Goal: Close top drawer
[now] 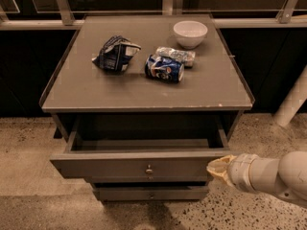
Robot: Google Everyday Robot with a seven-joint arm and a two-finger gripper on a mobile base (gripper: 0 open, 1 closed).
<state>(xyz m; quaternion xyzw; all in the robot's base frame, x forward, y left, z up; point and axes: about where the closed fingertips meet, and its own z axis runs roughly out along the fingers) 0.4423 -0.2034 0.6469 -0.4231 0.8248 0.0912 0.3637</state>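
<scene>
The top drawer (139,166) of the grey-brown cabinet stands pulled out, its inside empty, with a small round metal knob (149,169) at the centre of its front panel. My gripper (217,168) comes in from the lower right on a pale arm. Its tan tip sits at the right end of the drawer front, touching or nearly touching it. It holds nothing that I can see.
On the cabinet top (67,87) lie a crumpled dark chip bag (114,54), a blue crushed can (164,68), a second wrapped item (177,54) and a white bowl (190,33). A lower drawer (149,194) shows below. A white post (292,104) stands at the right.
</scene>
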